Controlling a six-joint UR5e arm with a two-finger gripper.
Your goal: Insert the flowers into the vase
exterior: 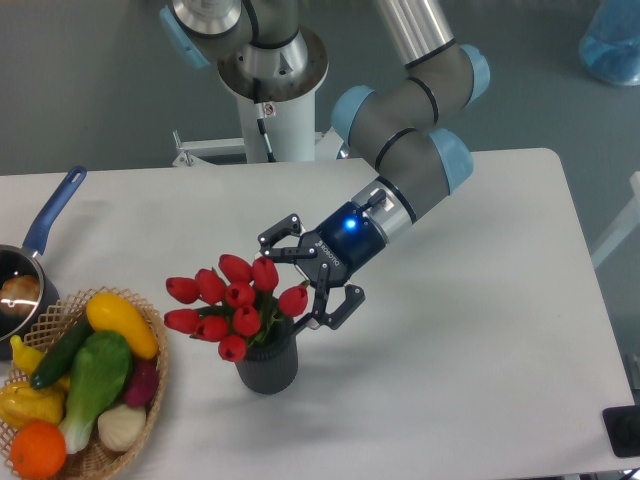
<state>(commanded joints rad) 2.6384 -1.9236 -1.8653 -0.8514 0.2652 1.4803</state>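
Observation:
The red tulips [228, 300] stand in the dark grey ribbed vase [268, 366] near the table's front middle, with the heads leaning out to the left over its mouth. My gripper [293, 281] comes in from the upper right, just above the vase's rim. Its fingers are spread open on either side of the rightmost tulip heads. I cannot tell whether the fingers touch the flowers. The stems are mostly hidden behind the blooms and inside the vase.
A wicker basket [156, 340] of plastic vegetables sits at the front left, close to the vase. A saucepan with a blue handle [54, 208] is at the left edge. The robot base [272, 90] stands behind the table. A blue object [612, 40] lies at the top right.

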